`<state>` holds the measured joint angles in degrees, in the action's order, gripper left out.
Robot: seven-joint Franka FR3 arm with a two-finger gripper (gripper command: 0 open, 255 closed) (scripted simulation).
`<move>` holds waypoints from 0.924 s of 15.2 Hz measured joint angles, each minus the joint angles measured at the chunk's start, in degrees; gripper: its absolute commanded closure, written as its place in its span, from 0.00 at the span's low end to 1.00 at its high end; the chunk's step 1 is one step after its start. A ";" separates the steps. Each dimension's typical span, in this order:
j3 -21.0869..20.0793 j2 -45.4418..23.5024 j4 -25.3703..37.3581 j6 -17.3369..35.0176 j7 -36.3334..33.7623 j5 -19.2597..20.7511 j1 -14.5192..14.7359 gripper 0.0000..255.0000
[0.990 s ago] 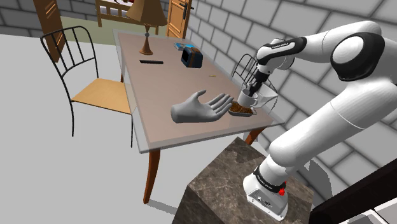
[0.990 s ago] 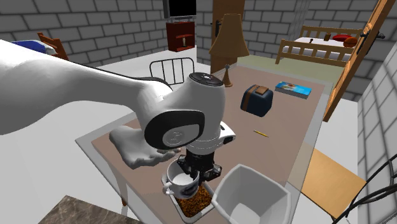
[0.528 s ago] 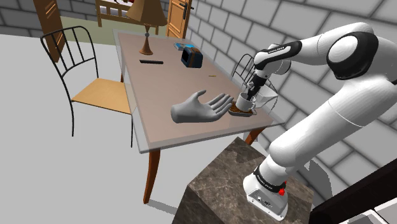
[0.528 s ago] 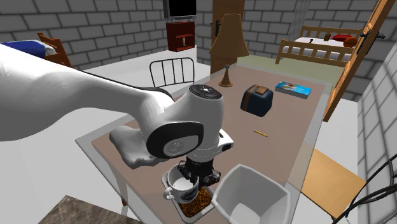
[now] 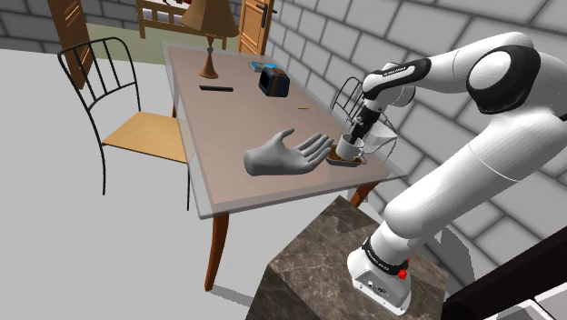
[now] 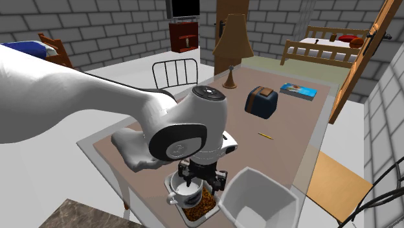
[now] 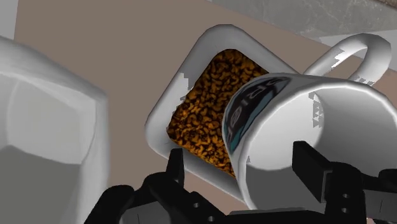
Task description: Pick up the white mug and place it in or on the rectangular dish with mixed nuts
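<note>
The white mug [image 5: 348, 145] with a dark printed band sits on the rectangular white dish [image 5: 342, 164] of brown nuts, near the table edge closest to the stand. In the second exterior view the mug [image 6: 184, 190] rests on the nuts in the dish [image 6: 191, 217], handle toward that view's left. My gripper [image 5: 358, 133] hangs just above it, open. In the wrist view the fingers [image 7: 175, 169] stand apart astride the mug [image 7: 299, 114] wall, and the finger outside the wall does not touch it. Under the mug lies the dish [image 7: 167, 102].
A white square bin [image 6: 259, 197] stands right next to the dish. A grey model hand [image 5: 286, 153] lies on the table's middle. Farther back are a dark toaster-like box [image 5: 271, 84], a lamp [image 5: 209, 41] and a book [image 6: 298, 91]. A wire chair [image 5: 118, 100] stands beside the table.
The mug came down onto the nuts in the dish. My fingers, shut on the mug before, have now spread apart and let it go.
</note>
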<state>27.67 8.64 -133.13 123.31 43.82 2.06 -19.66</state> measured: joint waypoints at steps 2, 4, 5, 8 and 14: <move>-0.03 0.04 0.01 -0.01 -0.02 0.00 0.02 0.00; -0.08 0.61 0.43 -0.96 -0.19 0.31 -0.09 0.00; -0.09 0.89 1.68 -2.46 -0.22 0.42 -0.14 0.00; -0.50 2.71 4.28 -6.72 -0.92 1.17 -0.23 0.00; -0.58 2.96 4.76 -7.52 -1.03 1.27 -0.24 0.00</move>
